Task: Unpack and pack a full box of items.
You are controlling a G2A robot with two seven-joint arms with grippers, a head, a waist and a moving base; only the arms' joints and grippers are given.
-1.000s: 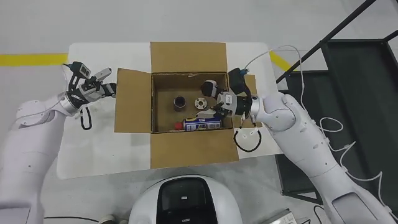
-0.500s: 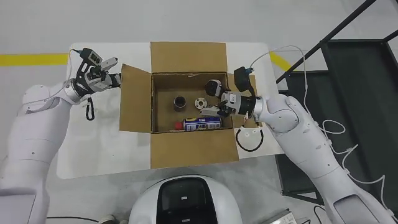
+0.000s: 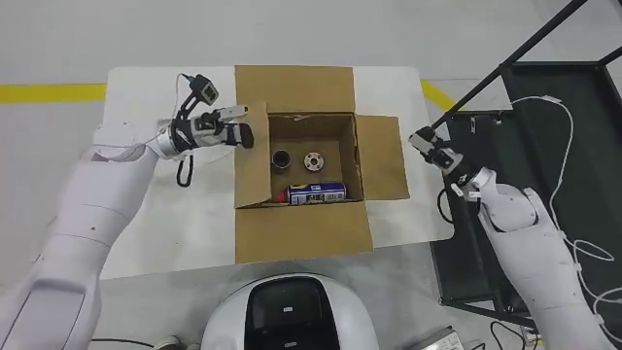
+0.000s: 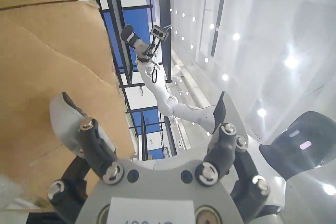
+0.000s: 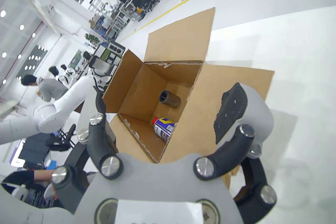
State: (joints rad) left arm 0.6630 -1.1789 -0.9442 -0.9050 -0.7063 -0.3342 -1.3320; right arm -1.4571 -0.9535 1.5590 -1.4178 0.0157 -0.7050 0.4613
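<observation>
on the table (image 3: 155, 233): cardboard box (image 3: 294, 87) open, three items inside

in the box: spray can (image 3: 317, 193) lying along the near wall, dark metal sleeve (image 3: 281, 160) and flanged ring (image 3: 313, 161) side by side, apart. left gripper (image 3: 236, 134) at the raised left flap, fingers spread. right gripper (image 3: 425, 143) beyond the right flap, fingers spread.

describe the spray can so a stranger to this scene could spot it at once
Start at the open cardboard box on the white table. Of three items on its floor, the spray can lies on its side by the wall nearest the robot. It alone is long, with a blue label and red cap; the dark cylinder and metal ring are short and round.
</observation>
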